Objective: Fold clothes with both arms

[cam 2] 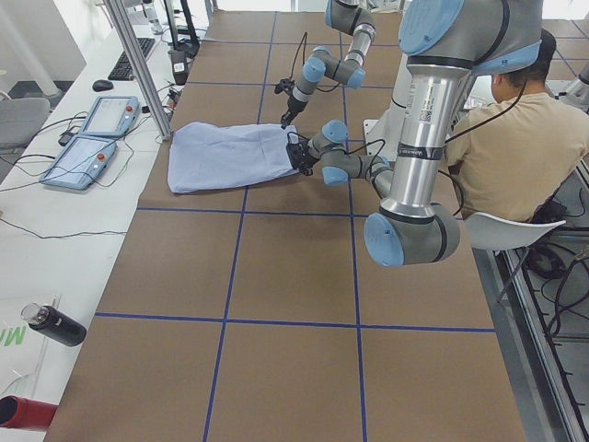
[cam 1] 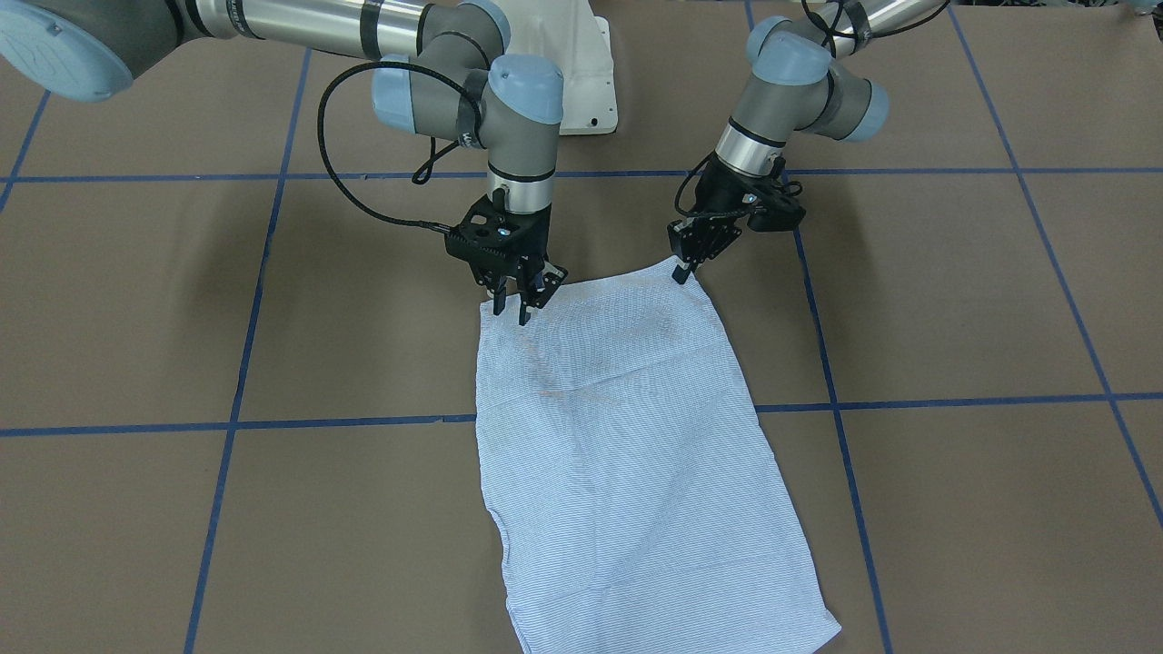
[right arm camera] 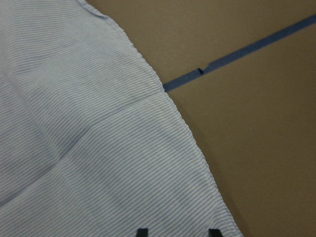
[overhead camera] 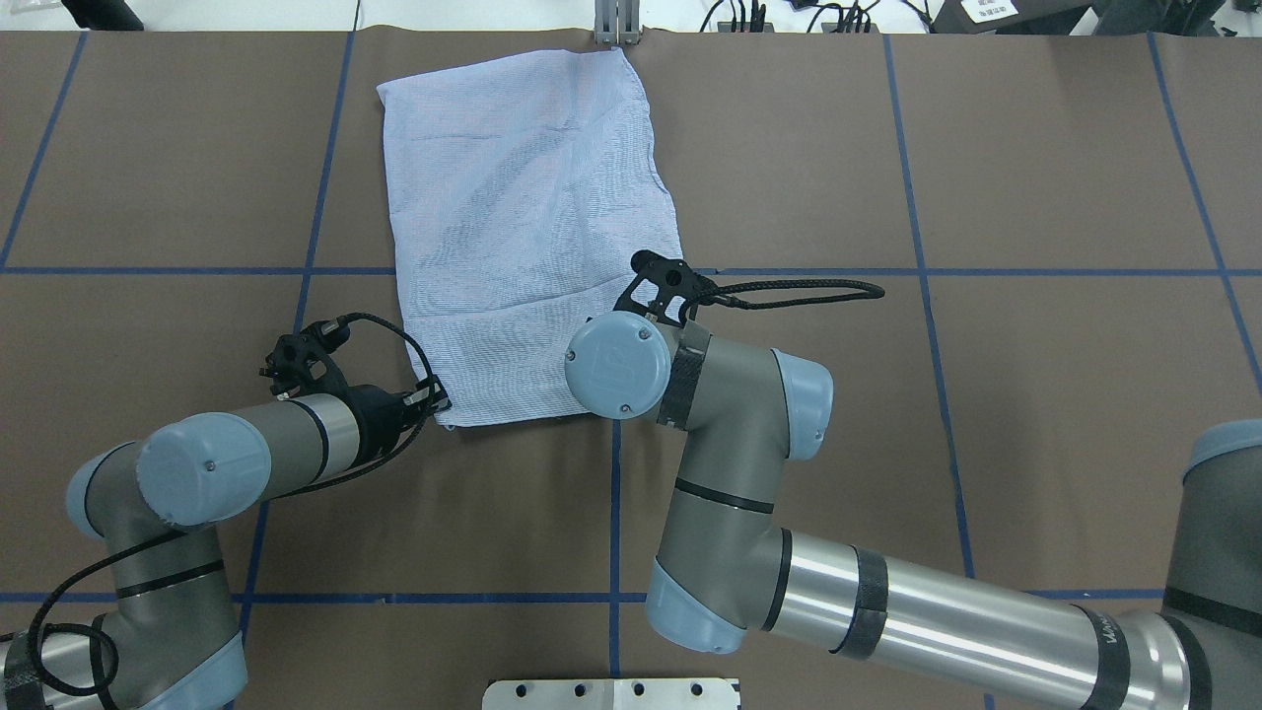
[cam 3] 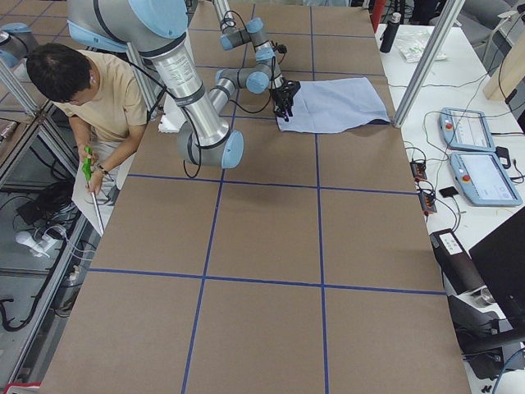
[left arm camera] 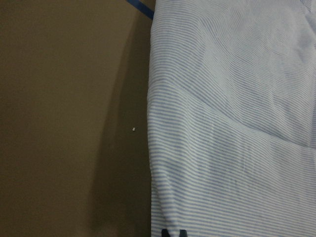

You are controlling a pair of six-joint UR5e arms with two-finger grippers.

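Note:
The clothes are one light blue-and-white striped shirt (cam 1: 618,454), folded into a long rectangle and lying flat on the brown table (overhead camera: 1035,177). My left gripper (cam 1: 681,270) is at its near corner on the robot's left side, and the left wrist view shows the fingertips (left arm camera: 165,233) pinched together on the cloth (left arm camera: 237,123). My right gripper (cam 1: 520,307) stands over the other near corner. In the right wrist view its fingertips (right arm camera: 142,232) are spread apart over the cloth (right arm camera: 89,138). From overhead the right wrist hides that gripper's fingertips, and the shirt (overhead camera: 523,227) reaches the table's far edge.
Blue tape lines (cam 1: 245,363) grid the table. The white pedestal base (cam 1: 591,82) stands behind the arms. A person (cam 2: 515,138) sits beside the robot. Two teach pendants (cam 2: 92,138), a metal post (cam 2: 138,64) and bottles (cam 2: 51,324) line the far side.

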